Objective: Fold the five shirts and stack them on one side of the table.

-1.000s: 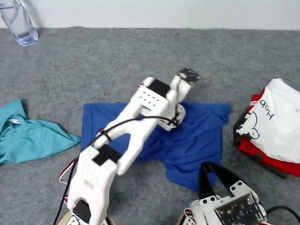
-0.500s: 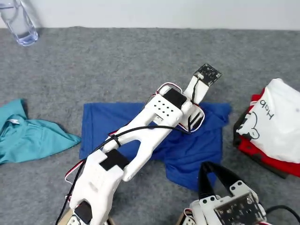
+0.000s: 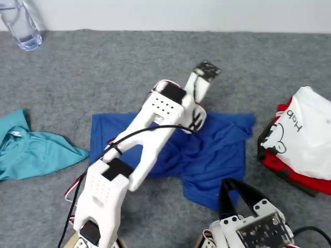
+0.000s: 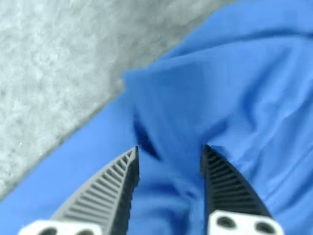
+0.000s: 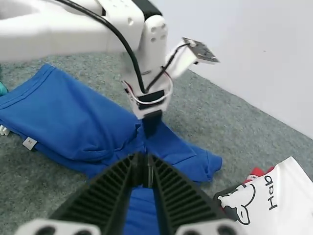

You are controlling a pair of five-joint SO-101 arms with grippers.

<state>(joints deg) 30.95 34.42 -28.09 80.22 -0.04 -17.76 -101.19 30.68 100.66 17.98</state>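
A blue shirt (image 3: pixel 220 150) lies partly folded and wrinkled on the grey carpet in the middle of the table. My left gripper (image 4: pixel 169 150) hangs open just above the cloth near the shirt's far edge, with nothing between its fingers. From the right wrist view the left gripper points nearly straight down at the blue shirt (image 5: pixel 63 122). My right gripper (image 5: pixel 143 159) is shut and empty, held above the shirt's near right part. A loose teal shirt (image 3: pixel 31 147) lies at the left. Folded shirts (image 3: pixel 302 137), white on red on black, are stacked at the right.
A clear glass (image 3: pixel 20 23) stands at the far left corner by the wall. The right arm's base (image 3: pixel 253 225) sits at the near edge. Open carpet (image 3: pixel 103 72) stretches behind the blue shirt.
The left arm swung right over the shirt's far right corner, then came back left to about where it was a second ago. The right arm has kept still.
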